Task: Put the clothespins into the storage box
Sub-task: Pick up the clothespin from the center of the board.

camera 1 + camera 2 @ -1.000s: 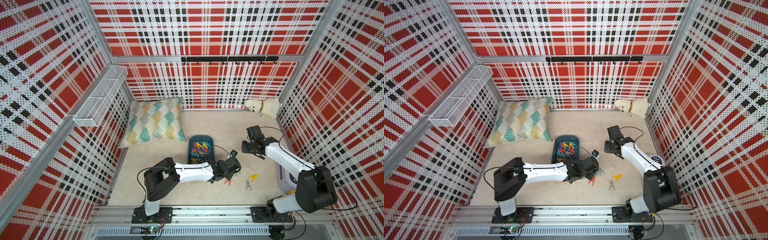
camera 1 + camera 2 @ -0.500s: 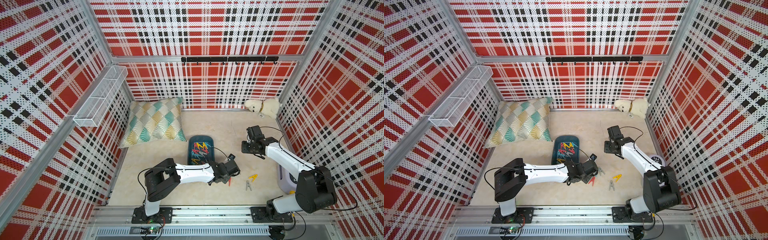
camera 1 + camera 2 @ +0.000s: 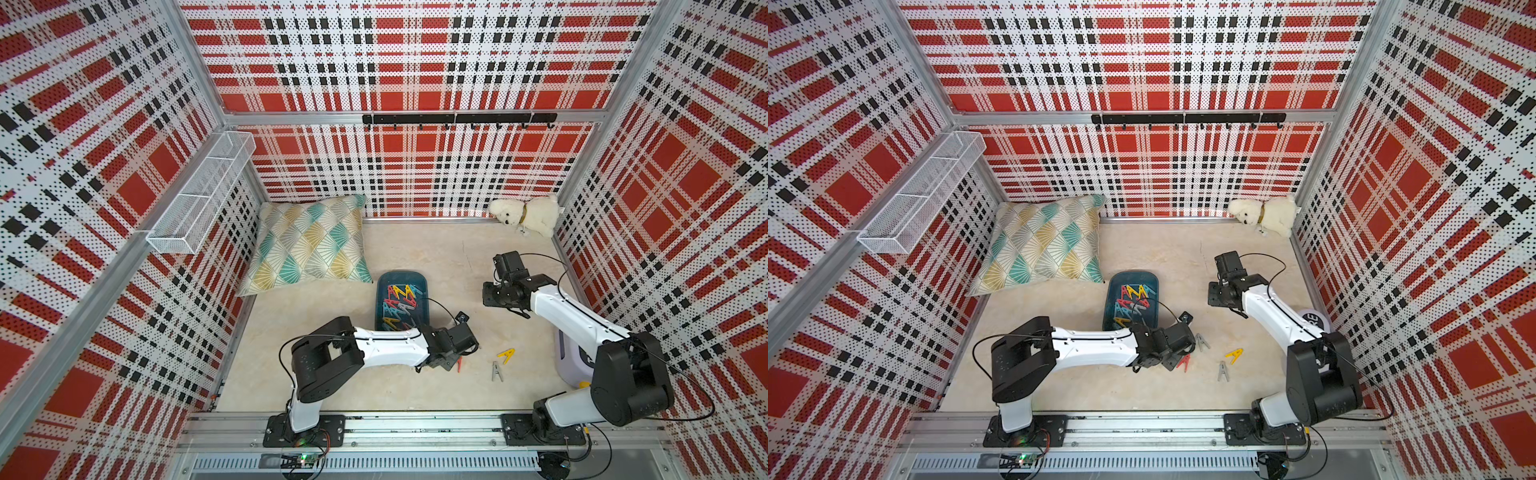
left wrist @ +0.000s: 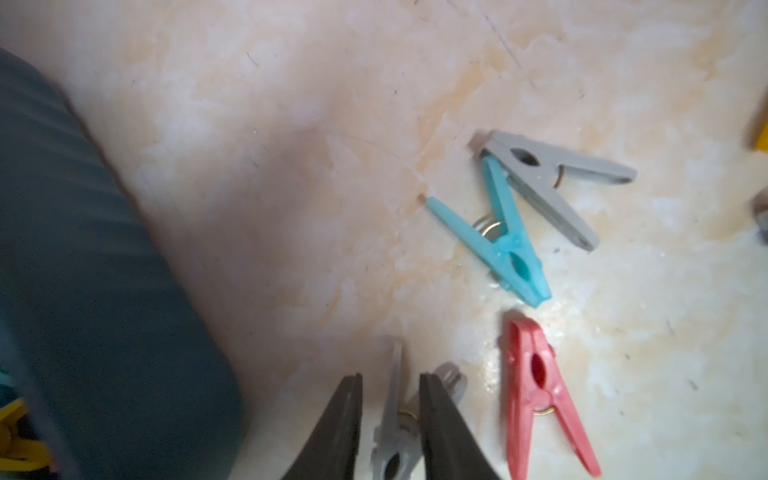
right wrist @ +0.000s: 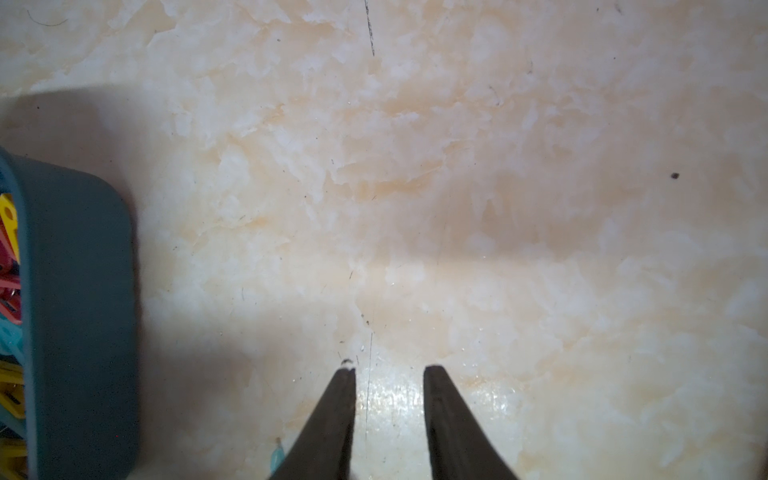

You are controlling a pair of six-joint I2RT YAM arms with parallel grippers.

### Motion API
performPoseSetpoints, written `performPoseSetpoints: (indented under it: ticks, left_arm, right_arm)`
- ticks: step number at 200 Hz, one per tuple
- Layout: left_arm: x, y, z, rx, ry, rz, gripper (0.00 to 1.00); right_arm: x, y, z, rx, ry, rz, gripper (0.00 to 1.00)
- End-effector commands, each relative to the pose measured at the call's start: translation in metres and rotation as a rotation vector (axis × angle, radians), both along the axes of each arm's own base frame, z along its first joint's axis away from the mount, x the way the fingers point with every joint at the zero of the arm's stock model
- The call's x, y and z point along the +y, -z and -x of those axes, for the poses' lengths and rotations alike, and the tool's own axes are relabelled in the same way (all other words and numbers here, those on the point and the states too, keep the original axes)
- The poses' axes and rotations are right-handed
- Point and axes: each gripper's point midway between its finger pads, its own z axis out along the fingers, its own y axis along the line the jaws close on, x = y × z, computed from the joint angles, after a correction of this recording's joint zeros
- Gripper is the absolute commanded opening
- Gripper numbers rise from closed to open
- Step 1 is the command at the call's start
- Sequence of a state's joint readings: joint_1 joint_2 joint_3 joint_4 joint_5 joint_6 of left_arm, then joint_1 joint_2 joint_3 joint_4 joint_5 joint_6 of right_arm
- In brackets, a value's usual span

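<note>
Left hand reaches low, jaws narrowly apart; right hand hovers, jaws likewise apart.

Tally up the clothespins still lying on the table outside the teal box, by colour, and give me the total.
Grey clothespins: 3
Light blue clothespin: 1
Red clothespin: 1
Yellow clothespin: 1
Total: 6

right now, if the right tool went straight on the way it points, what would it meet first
Likely just the bare tabletop: nothing lies ahead of the right tool in its wrist view. The storage box sits off to one side, though depth is unclear.
</note>
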State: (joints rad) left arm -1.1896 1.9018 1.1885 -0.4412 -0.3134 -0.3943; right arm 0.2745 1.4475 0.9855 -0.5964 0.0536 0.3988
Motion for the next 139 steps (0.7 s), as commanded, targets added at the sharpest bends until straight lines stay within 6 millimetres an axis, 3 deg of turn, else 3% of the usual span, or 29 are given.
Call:
performPoseSetpoints:
  ticks: [1, 41, 77, 108, 123, 139]
  left_arm:
    - [0.003, 0.01, -0.001, 0.015, 0.001, -0.005, 0.3]
    - [0.003, 0.016, -0.002, 0.028, 0.006, -0.007, 0.27]
    - [0.0, 0.014, -0.003, 0.036, 0.012, 0.014, 0.09]
    - [-0.001, 0.014, -0.005, 0.043, 0.01, 0.024, 0.01]
    - [-0.002, 0.006, -0.008, 0.027, 0.004, 0.04, 0.0]
    - [-0.004, -0.015, -0.019, -0.021, -0.026, 0.083, 0.0]
  right_arm:
    - [0.002, -0.007, -0.006, -0.021, -0.009, -0.007, 0.35]
    - [0.003, -0.006, -0.007, -0.019, -0.012, -0.016, 0.35]
    - [0.005, -0.003, -0.007, -0.012, -0.018, -0.02, 0.35]
    - [0.006, -0.003, -0.007, -0.012, -0.021, -0.023, 0.35]
    - [0.007, -0.003, -0.007, -0.012, -0.021, -0.023, 0.35]
    - [0.007, -0.003, -0.008, -0.011, -0.023, -0.022, 0.35]
